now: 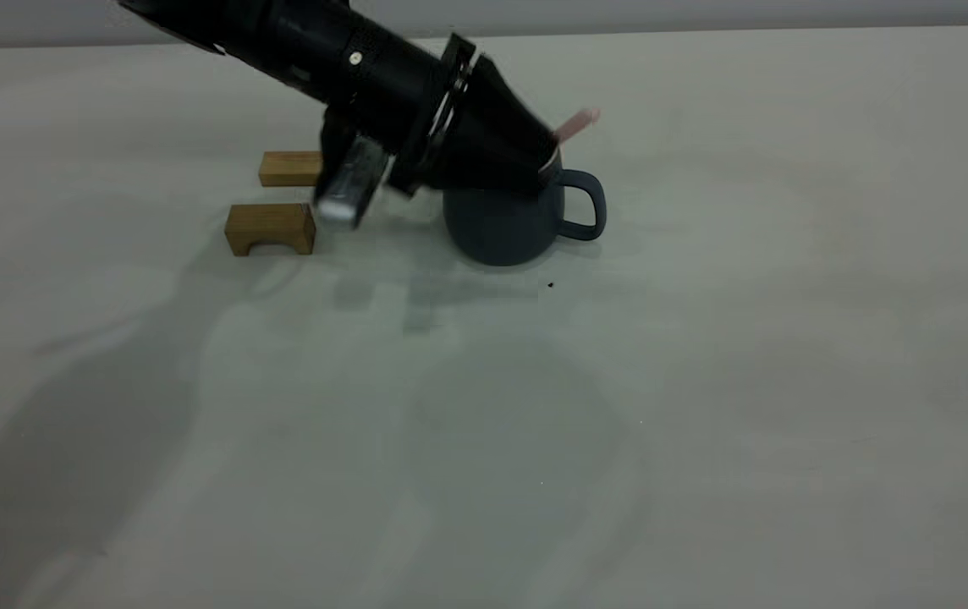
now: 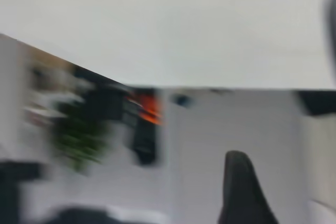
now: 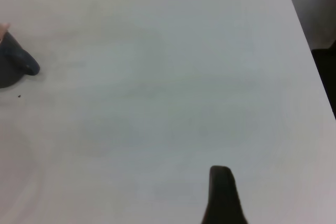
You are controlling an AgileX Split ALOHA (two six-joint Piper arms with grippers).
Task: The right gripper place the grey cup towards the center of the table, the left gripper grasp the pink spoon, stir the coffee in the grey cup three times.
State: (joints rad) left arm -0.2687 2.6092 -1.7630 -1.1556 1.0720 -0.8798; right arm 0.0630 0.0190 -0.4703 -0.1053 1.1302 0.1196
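The dark slate-grey matte mug with loop handle, the grey cup (image 1: pixel 505 224), stood upright near the middle of the wide, pale grey-white table (image 1: pixel 704 381), its handle turned toward the right arm's side. The black left gripper (image 1: pixel 545 162) reached down over the cup's mouth, and the pale pink handle of the slim pink spoon (image 1: pixel 577 125) slanted up out of the cup just past it; the gripper appeared to be letting go of that handle, though its body hid the contact itself and the coffee. By this evidence the stirring step was at its end; how many of the 3 turns were done could not be told. The next move probably called for drawing the left gripper clear of the spoon, so the spoon would not tip the cup. 2 tan wooden blocks (image 1: pixel 271 228) lay near on the left arm's side, while the surface toward the right arm lay open. The right gripper (image 3: pixel 223 198) sat well apart from the cup; its jaws could not be told.
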